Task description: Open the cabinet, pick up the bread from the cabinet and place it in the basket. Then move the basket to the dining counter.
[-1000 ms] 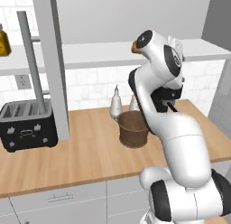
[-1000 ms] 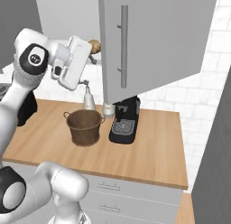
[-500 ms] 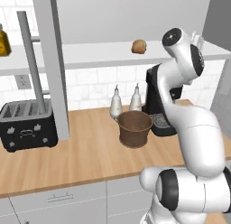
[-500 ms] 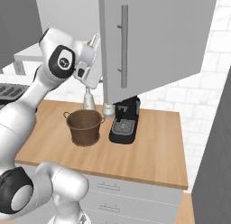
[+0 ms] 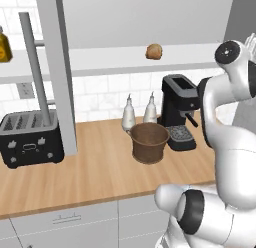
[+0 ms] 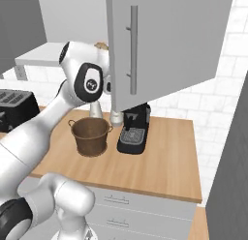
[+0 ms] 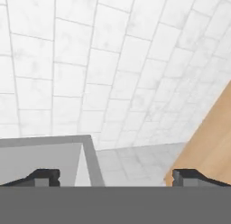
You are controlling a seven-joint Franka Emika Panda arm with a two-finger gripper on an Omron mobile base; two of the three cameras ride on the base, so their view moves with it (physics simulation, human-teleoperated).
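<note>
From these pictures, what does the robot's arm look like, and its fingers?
The arm is glossy white, built of thick rounded segments. Its joints are dark grey to black bands, and one round dark cap with a small white mark sits on the side of a joint. No loose cables show. The two fingers are small, dark and blocky, with lighter grey faces.

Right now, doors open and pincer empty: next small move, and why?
Probably swing the pincer back toward the bread. The roll sits alone on the cabinet shelf above the basket, while the open fingers face only tiled wall, worktop and a grey panel.
</note>
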